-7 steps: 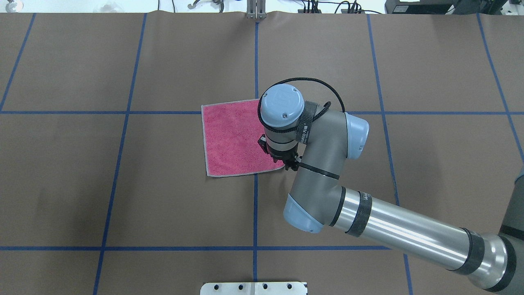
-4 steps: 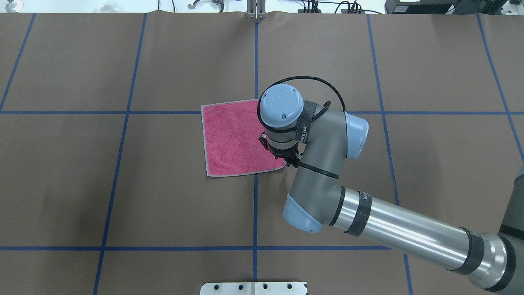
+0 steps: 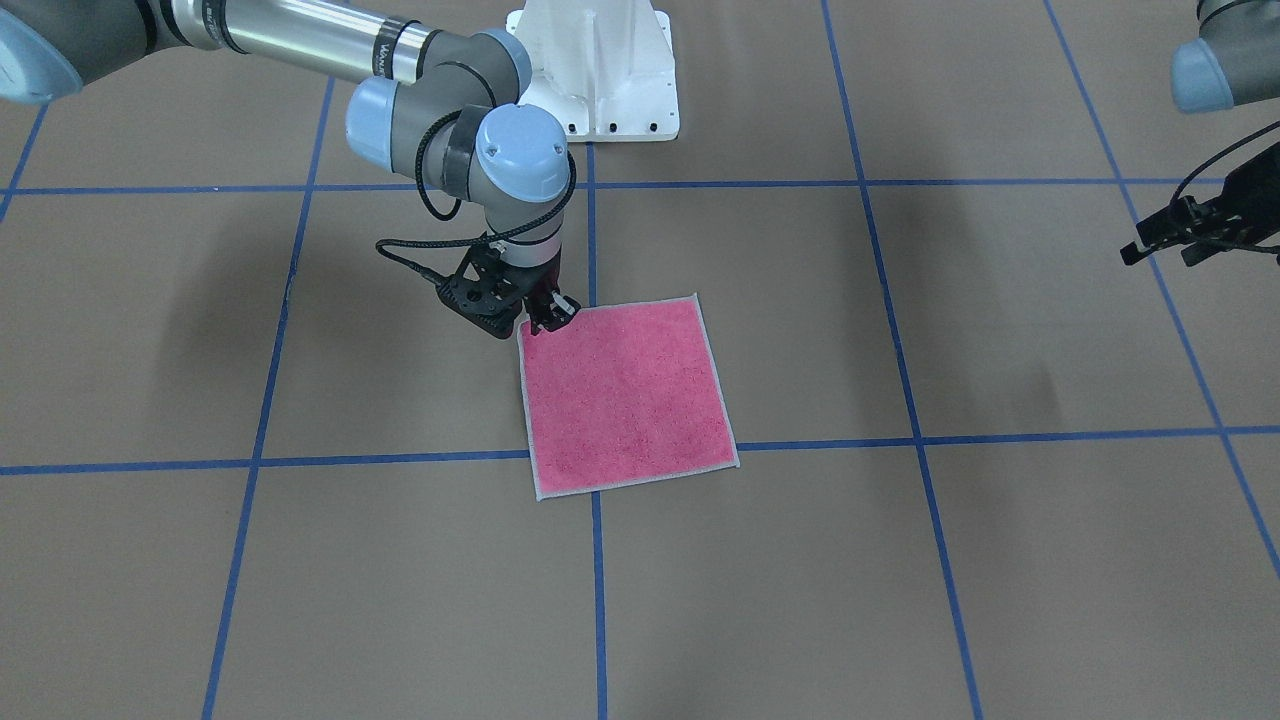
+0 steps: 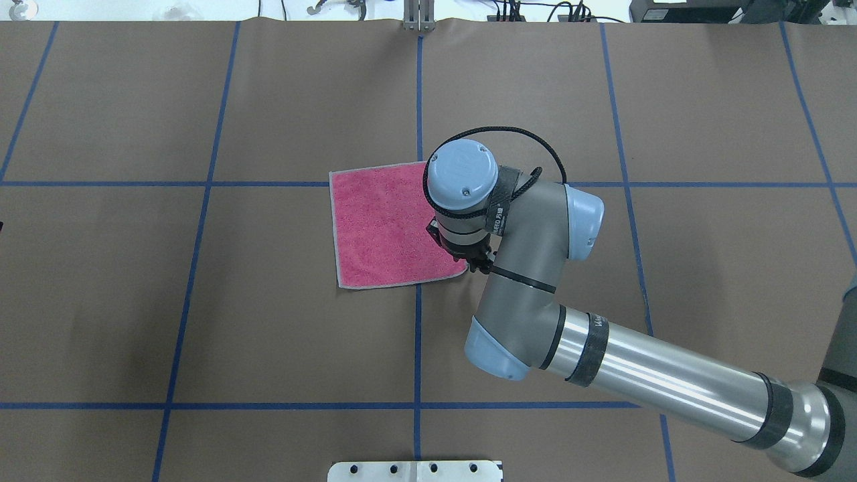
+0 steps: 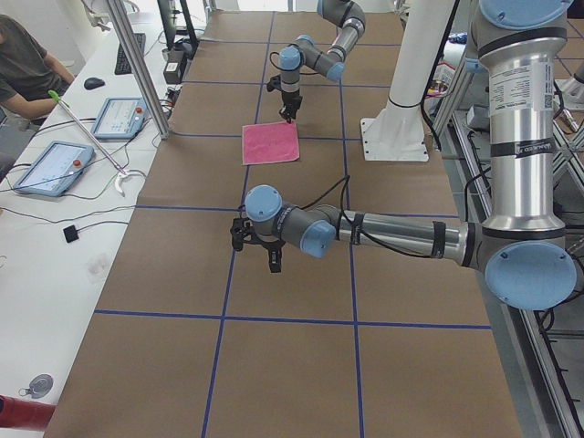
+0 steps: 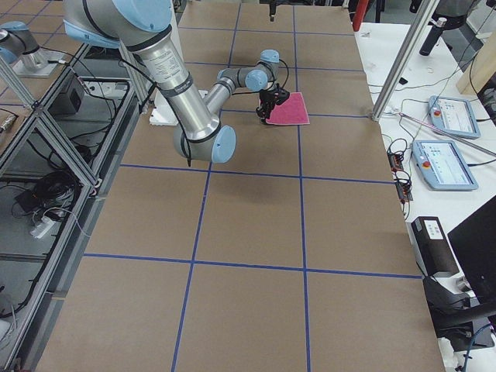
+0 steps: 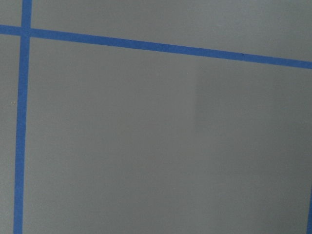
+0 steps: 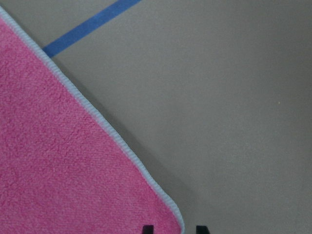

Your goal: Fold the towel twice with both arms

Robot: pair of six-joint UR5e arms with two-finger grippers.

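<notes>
i see the brown paper table (image 4: 268, 335), flat, gridded in blue tape. my right arm (image 4: 636, 368), a smooth silver tube, reaches the square pink terry towel (image 4: 381, 227) lying flat mid-table. the right gripper (image 3: 548, 318) has its black tips slightly apart, astride a stitched corner. the left gripper (image 3: 1155, 255) hovers well aside; it is wide open.

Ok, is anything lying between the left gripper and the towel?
No. In the front-facing view, only bare brown table with blue tape lines runs from the left gripper to the towel.
</notes>
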